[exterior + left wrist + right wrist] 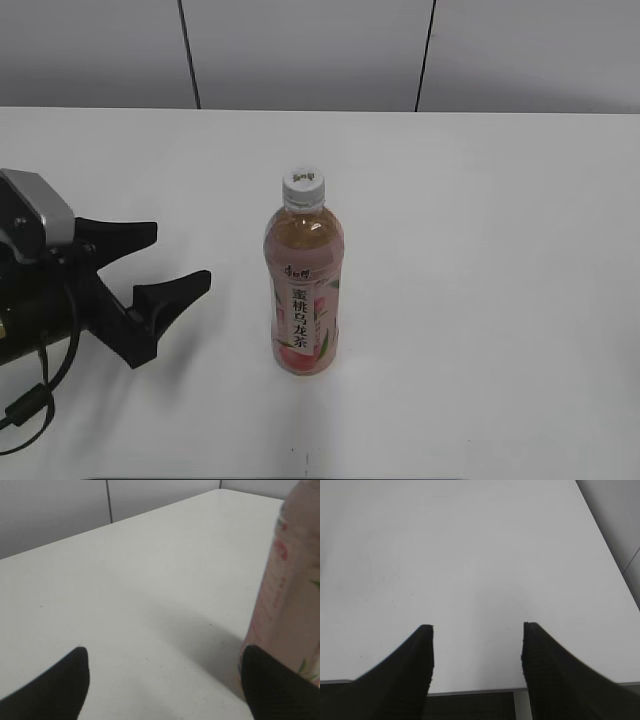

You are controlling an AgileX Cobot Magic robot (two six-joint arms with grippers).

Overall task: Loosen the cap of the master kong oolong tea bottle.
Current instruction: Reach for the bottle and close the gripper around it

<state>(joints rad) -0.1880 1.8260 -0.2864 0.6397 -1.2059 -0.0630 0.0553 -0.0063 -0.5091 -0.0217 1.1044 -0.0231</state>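
The master kong oolong tea bottle (304, 295) stands upright near the middle of the white table, with its pink peach label facing me. The white ribbed cap (303, 185) sits on its neck. My left gripper (182, 257) is open and empty, low over the table, to the left of the bottle and apart from it. In the left wrist view the bottle (292, 590) shows blurred at the right edge, just past the right fingertip of the open jaws (165, 667). My right gripper (477, 627) is open and empty over bare table near an edge; it is out of the exterior view.
The white table (480, 250) runs back to a grey panelled wall (300, 50). In the right wrist view the table's edge (470, 690) lies just under the fingertips, with dark space beyond it.
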